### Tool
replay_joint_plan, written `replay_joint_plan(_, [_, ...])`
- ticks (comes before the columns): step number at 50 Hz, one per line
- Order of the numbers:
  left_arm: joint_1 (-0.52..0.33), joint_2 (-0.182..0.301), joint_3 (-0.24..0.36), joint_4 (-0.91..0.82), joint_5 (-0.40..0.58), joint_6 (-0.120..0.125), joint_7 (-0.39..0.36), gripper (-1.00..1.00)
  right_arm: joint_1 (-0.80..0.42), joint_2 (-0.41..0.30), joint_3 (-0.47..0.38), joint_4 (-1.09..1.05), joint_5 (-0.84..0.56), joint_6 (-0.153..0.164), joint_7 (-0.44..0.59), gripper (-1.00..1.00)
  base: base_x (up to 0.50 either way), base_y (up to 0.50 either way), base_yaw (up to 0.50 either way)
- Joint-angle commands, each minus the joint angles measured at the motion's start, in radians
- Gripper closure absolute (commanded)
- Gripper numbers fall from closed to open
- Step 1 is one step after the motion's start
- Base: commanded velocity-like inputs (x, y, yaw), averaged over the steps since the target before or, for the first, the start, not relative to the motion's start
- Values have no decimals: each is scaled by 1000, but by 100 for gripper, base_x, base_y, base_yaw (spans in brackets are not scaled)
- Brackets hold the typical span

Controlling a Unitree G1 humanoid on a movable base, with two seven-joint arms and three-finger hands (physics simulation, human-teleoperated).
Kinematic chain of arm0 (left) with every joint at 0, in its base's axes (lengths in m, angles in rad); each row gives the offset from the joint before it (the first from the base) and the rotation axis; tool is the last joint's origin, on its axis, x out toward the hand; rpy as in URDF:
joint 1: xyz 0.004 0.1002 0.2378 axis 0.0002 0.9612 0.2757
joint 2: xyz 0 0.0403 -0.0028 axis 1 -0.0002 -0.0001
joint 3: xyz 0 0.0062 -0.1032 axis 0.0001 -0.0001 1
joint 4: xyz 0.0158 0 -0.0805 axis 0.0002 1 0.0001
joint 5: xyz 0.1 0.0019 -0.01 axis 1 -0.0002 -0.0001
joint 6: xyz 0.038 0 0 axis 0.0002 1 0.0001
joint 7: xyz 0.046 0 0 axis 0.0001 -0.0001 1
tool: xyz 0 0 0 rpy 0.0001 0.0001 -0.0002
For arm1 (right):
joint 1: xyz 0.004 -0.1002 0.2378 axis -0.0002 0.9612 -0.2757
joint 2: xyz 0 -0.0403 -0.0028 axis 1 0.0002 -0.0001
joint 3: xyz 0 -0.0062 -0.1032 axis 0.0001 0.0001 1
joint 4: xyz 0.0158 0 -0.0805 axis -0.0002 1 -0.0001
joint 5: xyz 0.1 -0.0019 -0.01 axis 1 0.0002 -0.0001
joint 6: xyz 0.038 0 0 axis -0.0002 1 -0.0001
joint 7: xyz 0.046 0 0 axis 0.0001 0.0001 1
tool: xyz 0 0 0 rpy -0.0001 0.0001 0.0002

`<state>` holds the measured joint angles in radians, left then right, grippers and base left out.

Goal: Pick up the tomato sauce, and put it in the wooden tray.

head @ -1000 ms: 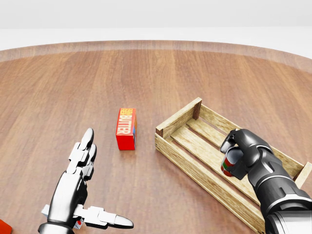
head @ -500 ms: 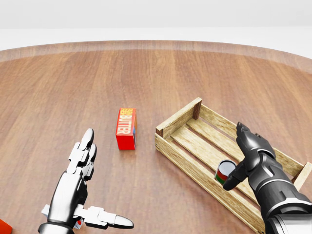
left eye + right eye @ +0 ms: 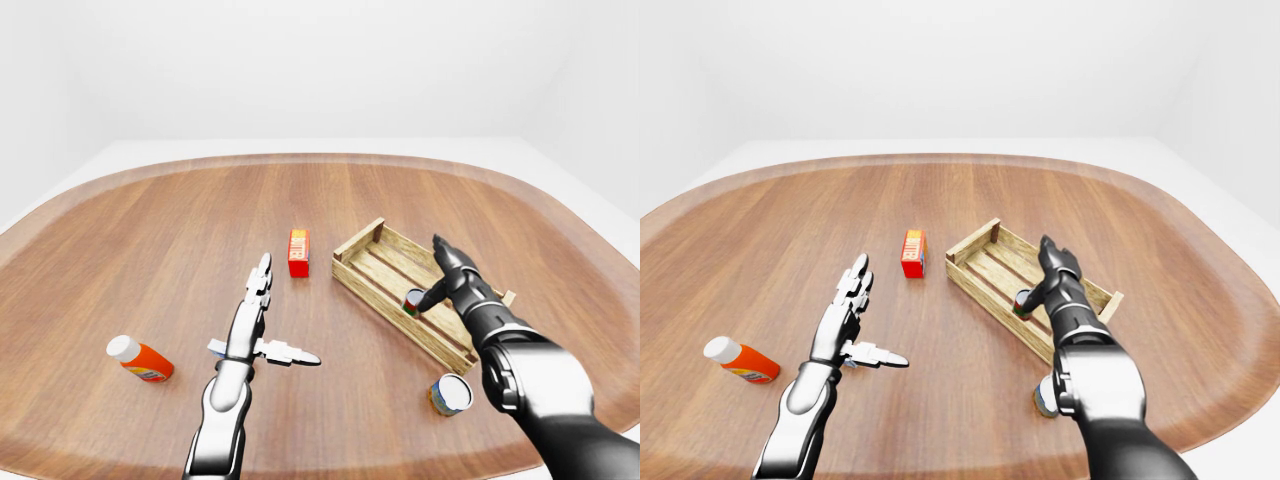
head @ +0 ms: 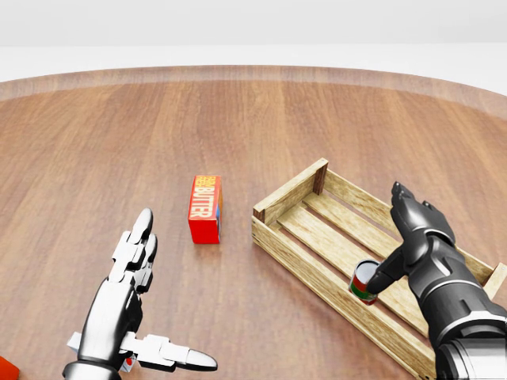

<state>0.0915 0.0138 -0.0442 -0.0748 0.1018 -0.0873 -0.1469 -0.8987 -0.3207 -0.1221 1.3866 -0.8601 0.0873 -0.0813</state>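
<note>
The tomato sauce can [image 4: 364, 282], red and green with a grey top, rests inside the wooden tray [image 4: 290, 192], against the slatted wall on the tray's lower side. My right hand [image 4: 394, 237] hovers over it, open, fingers spread upward and the thumb reaching down beside the can; I cannot tell whether the thumb touches it. At the lower left my left hand [image 4: 170, 294] is held open and flat above the table with nothing in it.
A red butter box [image 4: 204, 209] lies left of the tray. An orange bottle [image 3: 141, 359] with a white cap lies at the table's left. A second can [image 3: 451, 393] stands below the tray near the round wooden table's [image 3: 150, 230] edge.
My right hand has opened and let go of the can, which dropped onto the tray's floor. The fingers have lifted up and to the right. The left hand has not moved.
</note>
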Motion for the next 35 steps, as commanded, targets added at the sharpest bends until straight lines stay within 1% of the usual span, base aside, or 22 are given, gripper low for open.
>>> replay_joint_plan(1, [-2, 0, 1, 2, -2, 0, -1, -100, -59, -24, 5, -5, 8, 0, -9, -100, 0, 0, 0])
replay_joint_plan(6, [-1, 0, 1, 1, -2, 0, -1, -100, -84, -34, 7, -7, 15, 0, -17, -100, 0, 0, 0])
replay_joint_plan(7, [0, 0, 1, 1, -2, 0, -1, -100, -93, -38, 3, -9, 23, -10, -38, -100, 0, 0, 0])
replay_joint_plan(8, [0, 0, 1, 0, -2, 0, -1, -100, -111, -41, -27, -13, 66, -53, -36, -100, 0, 0, 0])
replay_joint_plan(9, [0, 0, 1, 0, -3, 0, -1, -100, -113, -41, -24, -13, 73, -55, -38, -100, 0, 0, 0])
replay_joint_plan(10, [-1, 0, 1, 1, -2, 0, 0, -100, -135, -46, -50, -18, 119, -104, -44, -100, 0, 0, 0])
replay_joint_plan(11, [0, 0, 1, 1, -1, 0, 0, -100, -146, -48, -55, -19, 145, -126, -36, -100, 0, 0, 0])
replay_joint_plan(14, [1, 0, 1, 0, -3, 0, -1, -100, -181, -55, -67, -25, 216, -170, -29, -100, 0, 0, 0])
replay_joint_plan(15, [2, 0, 1, 0, -3, 0, -1, -100, -190, -57, -70, -26, 239, -175, -22, -100, 0, 0, 0])
replay_joint_plan(18, [1, 0, 1, 1, -3, 0, -1, -100, -227, -57, -92, -33, 335, -175, 18, -100, 0, 0, 0])
replay_joint_plan(19, [1, 0, 1, 1, -3, 0, -1, -100, -228, -58, -85, -33, 344, -175, 18, -100, 0, 0, 0])
replay_joint_plan(21, [2, 0, 1, 1, -2, 0, -1, -100, -241, -58, -102, -36, 405, -175, 31, -100, 0, 0, 0])
replay_joint_plan(22, [2, 1, 1, 0, -3, 0, -1, -100, -249, -55, -125, -38, 456, -175, 57, -100, 0, 0, 0])
replay_joint_plan(29, [3, 1, 2, -1, -2, 0, -2, -100, -264, -64, -159, -43, 655, -175, 109, -100, 0, 0, 0])
replay_joint_plan(30, [3, 1, 1, -1, -2, 0, -2, -100, -267, -67, -177, -44, 698, -175, 128, -100, 0, 0, 0])
replay_joint_plan(32, [3, 1, 1, -2, -2, 0, -2, -100, -270, -71, -185, -45, 751, -175, 142, -100, 0, 0, 0])
replay_joint_plan(35, [3, 1, 1, -2, -2, 0, -2, -100, -272, -77, -207, -46, 834, -175, 135, -100, 0, 0, 0])
